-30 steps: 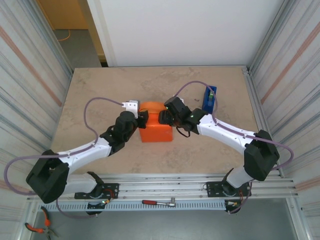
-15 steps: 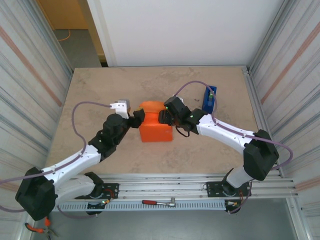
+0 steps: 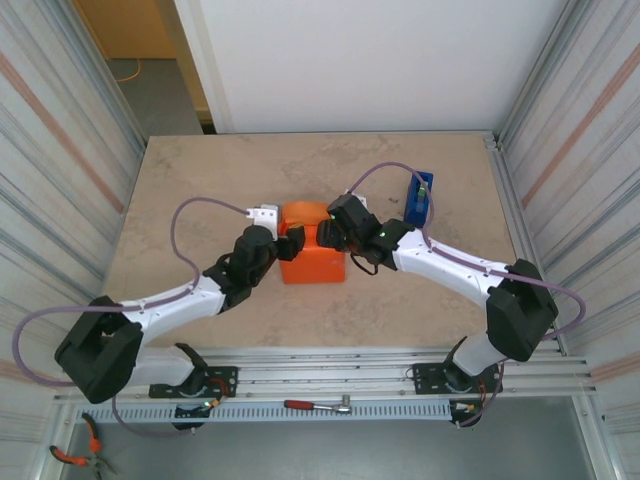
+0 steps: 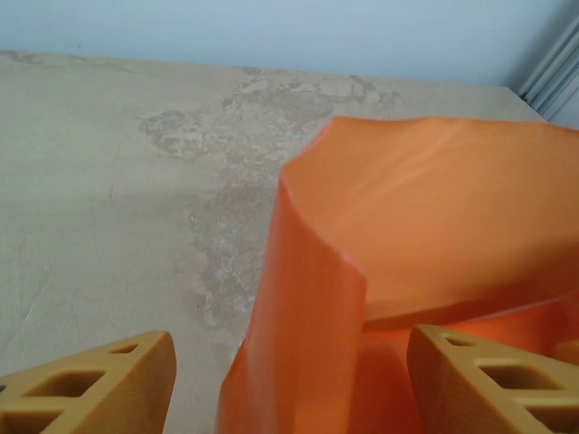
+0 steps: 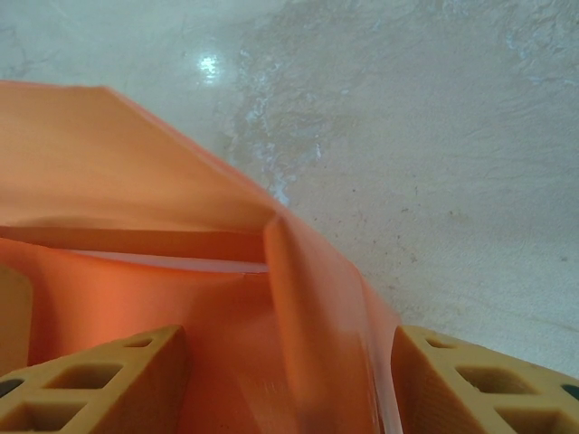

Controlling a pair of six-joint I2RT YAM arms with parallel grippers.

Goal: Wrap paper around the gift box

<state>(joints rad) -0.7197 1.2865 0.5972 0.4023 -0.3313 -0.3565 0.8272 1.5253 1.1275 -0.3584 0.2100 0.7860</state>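
Your left gripper point(image 3: 291, 243) has swung back onto the paper point(image 3: 318, 265), jaws spread astride its fold. The right gripper point(image 3: 327, 232) is likewise unclamped, so I judge the fold still unpinched.

Overhead camera looks down from behind the arm bases across the whole table point(image 3: 200, 180); wrist cameras peer close past their fingers point(image 4: 90, 389) at the orange paper point(image 3: 313, 262) between left claw point(image 3: 292, 243) and right claw point(image 3: 326, 233).

Pale marbled bench point(image 3: 220, 180) backed by a white wall point(image 3: 370, 60). Ribbed metal panels point(image 3: 60, 130) flank both side edges (doorway point(image 3: 140, 40) at far left).
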